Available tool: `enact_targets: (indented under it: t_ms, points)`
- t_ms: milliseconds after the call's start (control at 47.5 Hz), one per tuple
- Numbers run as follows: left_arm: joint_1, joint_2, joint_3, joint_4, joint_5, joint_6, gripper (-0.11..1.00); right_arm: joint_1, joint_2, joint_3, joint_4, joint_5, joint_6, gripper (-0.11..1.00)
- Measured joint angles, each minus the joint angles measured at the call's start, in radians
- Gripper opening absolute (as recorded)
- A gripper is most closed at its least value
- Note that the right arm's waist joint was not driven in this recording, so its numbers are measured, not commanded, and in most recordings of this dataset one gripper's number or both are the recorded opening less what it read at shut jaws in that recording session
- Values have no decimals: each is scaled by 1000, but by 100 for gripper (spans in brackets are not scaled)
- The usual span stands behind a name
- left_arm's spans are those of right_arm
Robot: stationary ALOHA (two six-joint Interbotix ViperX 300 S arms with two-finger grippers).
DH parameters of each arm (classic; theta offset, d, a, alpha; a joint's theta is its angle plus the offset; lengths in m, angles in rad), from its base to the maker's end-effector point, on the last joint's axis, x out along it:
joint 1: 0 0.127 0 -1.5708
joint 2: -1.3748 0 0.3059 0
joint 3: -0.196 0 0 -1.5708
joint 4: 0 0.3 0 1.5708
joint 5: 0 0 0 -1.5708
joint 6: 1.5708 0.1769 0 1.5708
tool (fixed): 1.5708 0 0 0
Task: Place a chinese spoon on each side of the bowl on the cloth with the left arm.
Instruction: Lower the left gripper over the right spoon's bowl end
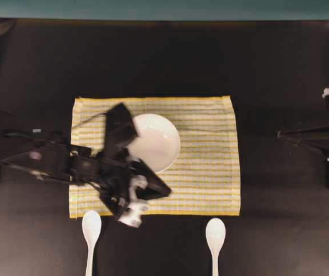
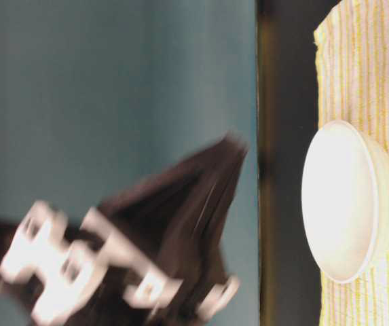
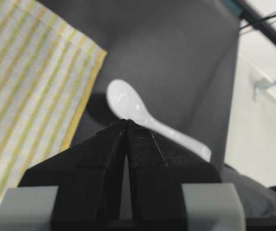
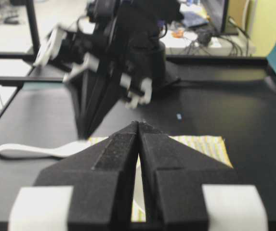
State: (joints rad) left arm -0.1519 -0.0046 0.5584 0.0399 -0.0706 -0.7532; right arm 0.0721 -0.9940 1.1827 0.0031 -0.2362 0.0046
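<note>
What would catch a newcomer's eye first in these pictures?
Probably the glossy white bowl sitting on the yellow-striped cloth in the middle of the black table. Next, the blurred black left arm reaching over the cloth's near-left part, its tool shut and empty. Two white Chinese spoons lie on the bare table just off the cloth's near edge.

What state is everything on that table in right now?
bowl: upright on the cloth, empty
cloth: spread flat
left spoon: lying off the cloth, untouched
right spoon: lying off the cloth, untouched
left gripper: shut, holding nothing
right gripper: shut, holding nothing
</note>
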Motion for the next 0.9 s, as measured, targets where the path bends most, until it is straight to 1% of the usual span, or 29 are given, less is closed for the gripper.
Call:
enact_targets:
  t_ms: [126,231,421,673,715,758,800,821,905]
  points:
    - [-11,94,-78,0,3,12,0,0,-5,5,0,3,0,-1]
    - [-14,146,-112,0,-11,18,0,0,-6,8,0,11,0,-1]
    - [-14,258,-172,0,-106,26,0,0,-5,11,-2,12,0,-1]
    - [-14,390,-262,2,-126,43,1,0,-6,12,0,12,0,-1]
    - [-15,405,-275,2,-126,43,5,0,-6,12,0,14,0,-1]
    - [-15,419,-284,2,-126,43,14,0,-6,12,0,14,0,-1]
    - [-15,428,-288,2,-124,46,25,0,-5,12,0,14,0,-1]
    - [-15,434,-290,2,-123,48,33,0,-6,12,0,12,0,-1]
    - [-14,440,-291,2,-112,51,60,0,-6,15,0,14,0,-1]
